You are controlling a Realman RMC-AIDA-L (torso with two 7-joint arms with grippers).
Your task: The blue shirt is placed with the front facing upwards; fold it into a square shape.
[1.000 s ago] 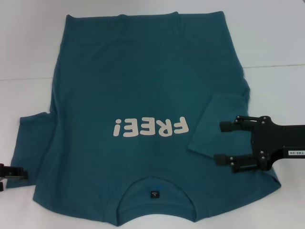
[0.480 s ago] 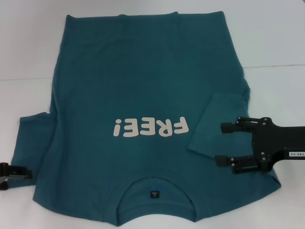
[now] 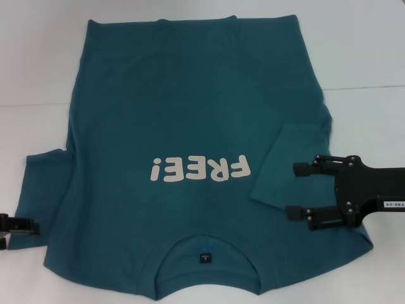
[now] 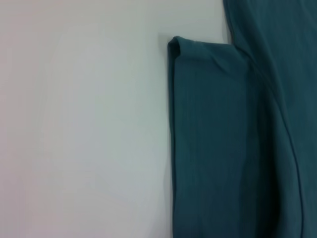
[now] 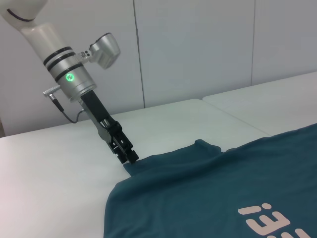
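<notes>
The blue shirt (image 3: 190, 158) lies print-up across the white table (image 3: 361, 57), collar at six o'clock. Its three-o'clock sleeve (image 3: 288, 168) is already folded inward; above it the right gripper (image 3: 297, 190) hovers, fingers apart. The left gripper (image 3: 16, 228) sits at the eight-o'clock sleeve (image 3: 47, 183); whether it is closed cannot be told. It should pinch the sleeve hem squarely before folding inward.

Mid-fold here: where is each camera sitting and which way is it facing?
Head: above, looking forward and down on the shirt; right gripper open over the folded-in right sleeve, left gripper at the edge.
Left wrist: looks straight down on the left sleeve and table; no fingers show.
Right wrist: raised, looking across the shirt at the left gripper.
Shared: the shirt in all; the left gripper in two.
</notes>
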